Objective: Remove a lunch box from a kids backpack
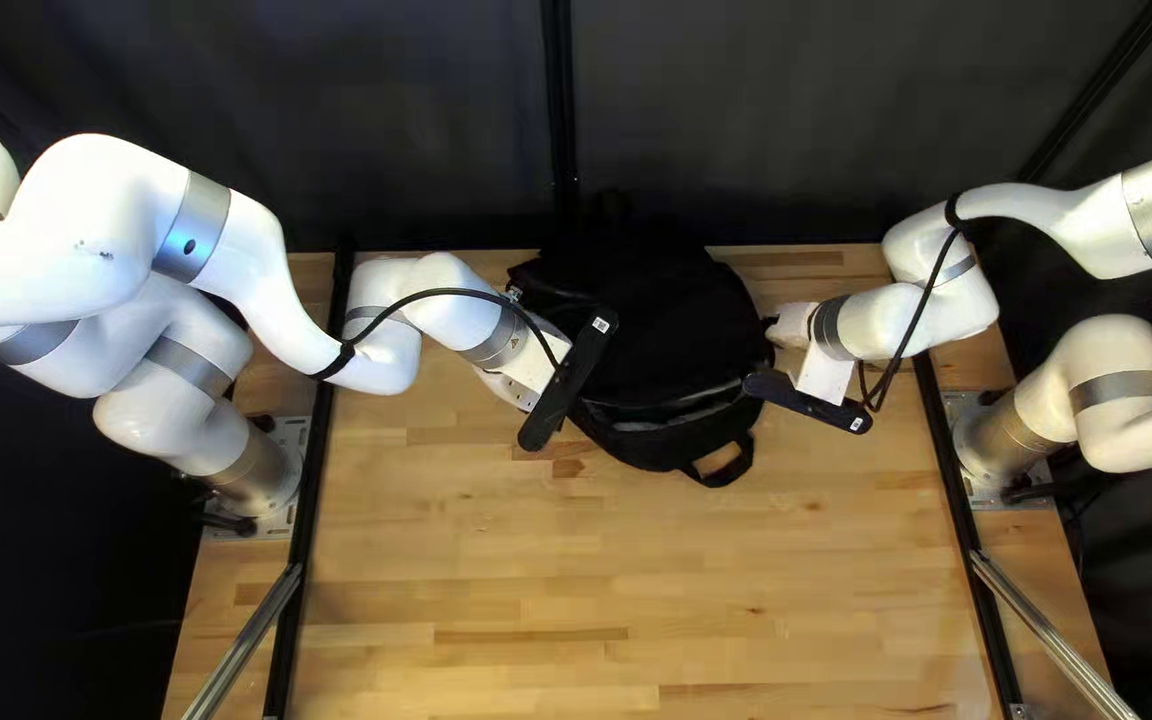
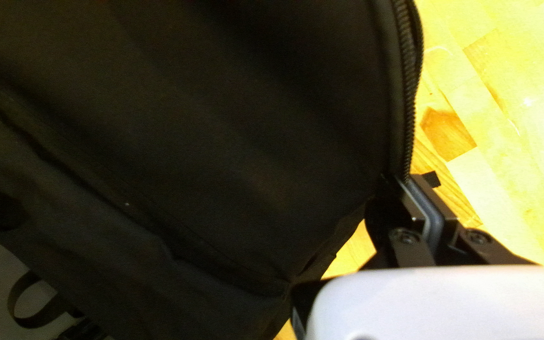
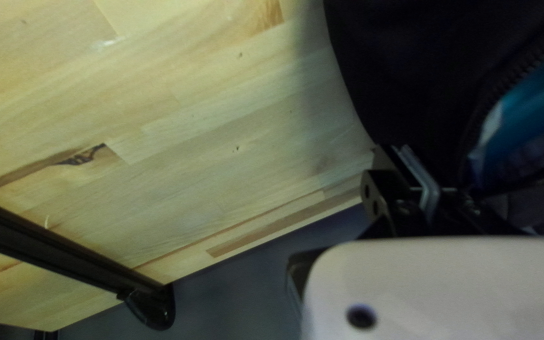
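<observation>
Black backpack (image 1: 663, 320) cloth is pinched by left end effector (image 2: 405, 181) and right end effector (image 3: 398, 153); the likely lunch box (image 3: 536, 107) shows blue inside. Brace one side, ease the other outward.

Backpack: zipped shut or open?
Open, at least partly. The right wrist view shows the backpack's zipper teeth bordering a gap, with something blue inside. Cannot tell how far it's unzipped.
</observation>
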Robot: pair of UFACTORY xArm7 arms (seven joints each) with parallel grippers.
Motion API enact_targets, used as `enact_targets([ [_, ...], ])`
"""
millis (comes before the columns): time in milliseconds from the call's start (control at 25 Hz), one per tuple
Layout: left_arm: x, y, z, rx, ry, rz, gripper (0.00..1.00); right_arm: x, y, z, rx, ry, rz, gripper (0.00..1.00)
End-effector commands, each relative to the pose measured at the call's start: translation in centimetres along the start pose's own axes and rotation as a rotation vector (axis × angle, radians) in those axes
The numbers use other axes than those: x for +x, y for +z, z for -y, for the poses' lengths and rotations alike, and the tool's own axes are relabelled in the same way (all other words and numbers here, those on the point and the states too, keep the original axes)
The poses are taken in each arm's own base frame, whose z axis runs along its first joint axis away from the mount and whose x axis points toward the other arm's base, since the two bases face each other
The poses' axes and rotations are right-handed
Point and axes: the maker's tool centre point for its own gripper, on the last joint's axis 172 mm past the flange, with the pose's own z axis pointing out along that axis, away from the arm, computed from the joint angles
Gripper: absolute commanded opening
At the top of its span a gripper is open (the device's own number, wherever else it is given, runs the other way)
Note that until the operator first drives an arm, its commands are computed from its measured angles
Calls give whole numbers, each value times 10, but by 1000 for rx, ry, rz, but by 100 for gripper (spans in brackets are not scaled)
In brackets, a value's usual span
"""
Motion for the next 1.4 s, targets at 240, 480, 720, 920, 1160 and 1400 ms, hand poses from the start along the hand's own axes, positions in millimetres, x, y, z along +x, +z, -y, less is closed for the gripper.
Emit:
enact_targets([
  [240, 2, -6, 2, 3, -22, 1, 100, 11, -5, 3, -8, 15, 2, 0],
  [480, 29, -29, -1, 10, -90, 40, 100, 24, -10, 5, -8, 85, -2, 0],
  [720, 60, -17, -25, 76, -252, 111, 100, 32, -17, 6, -5, 151, -3, 0],
  [920, 72, 8, -28, 131, -337, 143, 100, 30, -21, 4, -11, 183, 0, 0],
  [1160, 65, 42, -18, 145, -374, 135, 100, 25, -28, 2, -29, 208, -11, 35],
  [1400, 65, 26, -2, 164, -360, 141, 100, 23, -41, 7, -65, 224, -28, 100],
])
